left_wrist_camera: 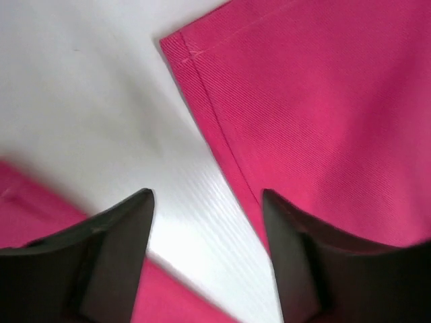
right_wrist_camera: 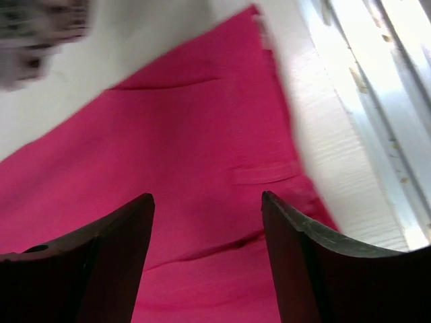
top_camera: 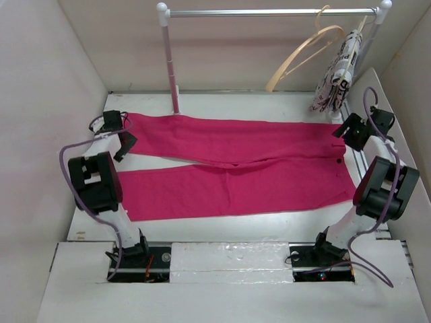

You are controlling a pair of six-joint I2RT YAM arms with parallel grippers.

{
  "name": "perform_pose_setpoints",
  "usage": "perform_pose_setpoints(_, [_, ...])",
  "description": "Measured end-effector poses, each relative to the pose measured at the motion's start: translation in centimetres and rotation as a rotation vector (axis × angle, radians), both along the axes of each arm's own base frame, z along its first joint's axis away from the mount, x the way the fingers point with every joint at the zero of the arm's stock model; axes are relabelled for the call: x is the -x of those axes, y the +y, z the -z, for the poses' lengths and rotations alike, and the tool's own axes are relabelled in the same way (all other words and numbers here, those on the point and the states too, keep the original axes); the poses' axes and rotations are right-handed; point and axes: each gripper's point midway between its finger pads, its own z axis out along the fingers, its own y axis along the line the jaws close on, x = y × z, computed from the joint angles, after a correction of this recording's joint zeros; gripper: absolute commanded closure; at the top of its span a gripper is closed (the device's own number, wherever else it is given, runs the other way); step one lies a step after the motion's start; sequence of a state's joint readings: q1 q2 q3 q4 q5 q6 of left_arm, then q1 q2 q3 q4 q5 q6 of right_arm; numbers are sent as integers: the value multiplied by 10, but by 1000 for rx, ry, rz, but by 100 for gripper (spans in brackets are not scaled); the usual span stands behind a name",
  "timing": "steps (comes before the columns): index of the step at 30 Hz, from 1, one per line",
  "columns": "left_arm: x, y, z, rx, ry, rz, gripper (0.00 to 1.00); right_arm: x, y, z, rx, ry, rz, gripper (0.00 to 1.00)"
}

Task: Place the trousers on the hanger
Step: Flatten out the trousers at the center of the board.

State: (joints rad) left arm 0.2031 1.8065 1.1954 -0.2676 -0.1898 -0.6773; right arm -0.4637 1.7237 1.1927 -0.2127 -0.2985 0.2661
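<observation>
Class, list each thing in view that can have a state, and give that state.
trousers: spread flat on the table
hanger: hanging on the rail, bare
patterned garment: hanging on the rail
left tool: open, above a leg hem
right tool: open, above the waist end

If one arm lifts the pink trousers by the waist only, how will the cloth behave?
The trousers will probably hang limp: they lie flat with soft creases near the waist. The two long legs would likely trail, since they span most of the table. The cloth looks matte and woven, so it should grip well.
</observation>
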Motion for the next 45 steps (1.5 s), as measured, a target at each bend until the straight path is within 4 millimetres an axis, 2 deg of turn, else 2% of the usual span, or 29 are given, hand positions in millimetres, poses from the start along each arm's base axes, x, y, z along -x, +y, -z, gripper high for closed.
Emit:
perform_pose_setpoints(1, [4,-3,-13,-11,-22,3,36,1,10,-9,0,-18,-16,32])
perform_pose_setpoints(2, [7,-5,-30,-24,-58,8,36,3,24,-21,4,-43,-37,37])
perform_pose_setpoints(4, [16,-10,-65,-49,-141,12,41,10,64,-51,15,-108,-107,51])
perform_pose_setpoints(5, [23,-14,-83,-57,-186,13,42,13,90,-67,20,-152,-158,72])
perform_pose_setpoints(6, [32,-18,-97,-62,-226,14,44,18,120,-83,27,-200,-224,82])
perform_pose_setpoints(8, [55,-23,-112,-62,-280,7,44,35,186,-105,11,-288,-377,99])
perform_pose_setpoints(10, [82,-28,-103,-43,-276,-2,45,64,249,-107,-30,-327,-548,100])
perform_pose_setpoints(11, [105,-33,-81,-18,-214,-4,46,78,272,-101,-49,-323,-614,100])
perform_pose_setpoints(12, [106,-34,-79,-16,-208,-4,46,94,294,-91,-69,-306,-685,100])
perform_pose_setpoints(13, [114,-35,-66,4,-179,-10,48,111,314,-81,-84,-283,-752,100])
perform_pose_setpoints(15, [135,-42,-34,57,-93,-19,56,137,340,-57,-95,-226,-841,100])
perform_pose_setpoints(16, [145,-46,-19,81,-45,-23,67,150,350,-48,-99,-199,-881,100])
perform_pose_setpoints(17, [155,-50,-4,104,4,-30,73,164,361,-39,-99,-170,-931,100])
perform_pose_setpoints(18, [160,-52,5,120,33,-33,77,173,367,-34,-98,-156,-961,100])
perform_pose_setpoints(19, [163,-55,13,134,60,-29,90,182,373,-31,-95,-143,-991,100])
perform_pose_setpoints(23, [159,-57,32,167,113,-27,93,198,378,-29,-70,-135,-1030,100])
perform_pose_setpoints(27, [122,-51,31,178,106,-21,96,202,372,-45,-46,-182,-1009,99])
perform_pose_setpoints(30, [78,-42,29,171,88,-12,99,205,363,-54,-25,-208,-978,98])
perform_pose_setpoints(33, [40,-34,26,162,61,2,96,207,355,-62,-7,-229,-951,96])
perform_pose_setpoints(35, [29,-35,23,147,45,21,88,210,351,-64,3,-229,-943,94])
perform_pose_setpoints(36, [30,-35,21,136,45,27,78,211,349,-64,8,-227,-941,93])
perform_pose_setpoints(39, [38,-40,0,109,14,51,61,215,345,-62,17,-216,-941,84])
perform_pose_setpoints(42, [55,-38,-44,74,-99,52,61,218,343,-63,22,-216,-945,77])
perform_pose_setpoints(45, [83,-12,-86,13,-232,-31,61,220,343,-63,23,-219,-958,76])
